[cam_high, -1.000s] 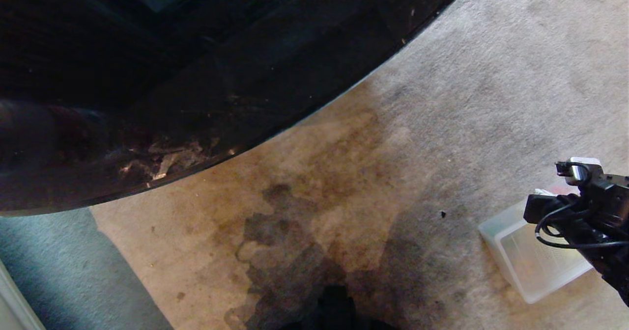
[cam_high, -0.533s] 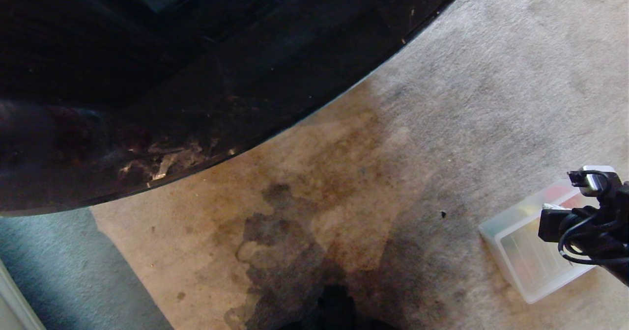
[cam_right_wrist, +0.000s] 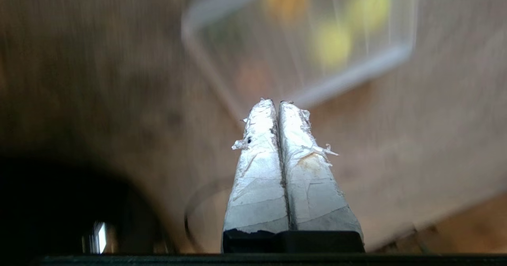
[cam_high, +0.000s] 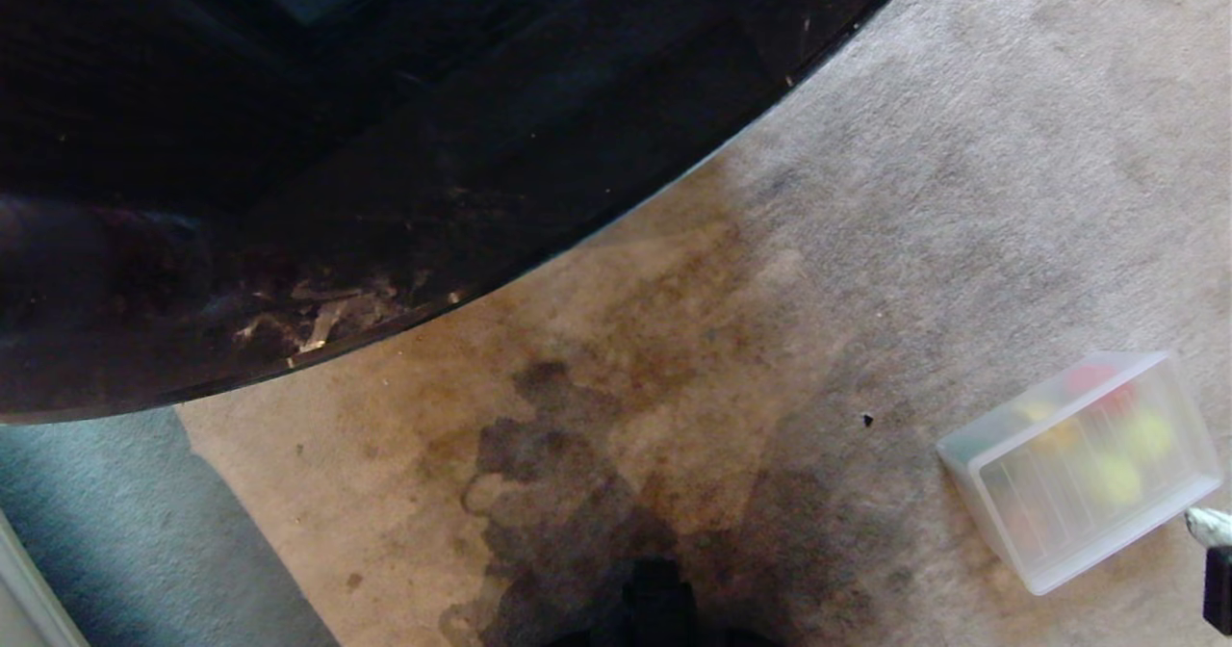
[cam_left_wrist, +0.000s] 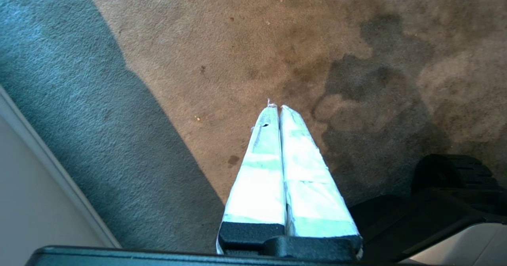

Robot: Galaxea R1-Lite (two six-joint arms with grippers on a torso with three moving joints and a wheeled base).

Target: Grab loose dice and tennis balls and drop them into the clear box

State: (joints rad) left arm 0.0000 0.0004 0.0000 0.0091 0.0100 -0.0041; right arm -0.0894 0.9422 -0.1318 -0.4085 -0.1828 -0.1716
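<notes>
Presently the clear box (cam_high: 1083, 531) sits on the carpet (cam_high: 962, 194) at the right of the head view, its long side slanted. Through its frosted walls several coloured shapes show inside: a red one (cam_high: 1092, 377) toward the far corner, a yellow-orange one (cam_high: 1054, 432) near the middle, and two yellow-green ones (cam_high: 1150, 432) toward the right side. They are too blurred to sort into dice and tennis balls.

The right gripper (cam_right_wrist: 273, 101) is fully closed, its taped fingers (cam_right_wrist: 257, 167) pressed flat together with nothing between them. The box lies ahead of its fingertips and apart from them; no contact is seen. In the head view only a sliver of this gripper appears at the right edge, just beside the box's near right corner.

The left gripper (cam_left_wrist: 276, 107) is likewise closed and empty, its taped fingers pressed together, hanging over bare carpet well apart from the box. Ahead of it and to one side lies a dark stain (cam_left_wrist: 372, 92); to the other side a grey-blue band of shadow (cam_left_wrist: 79, 119) runs along a pale baseboard (cam_left_wrist: 39, 187).

Beyond the box, a large dark glossy rounded surface (cam_high: 337, 146) fills the upper left of the head view.
</notes>
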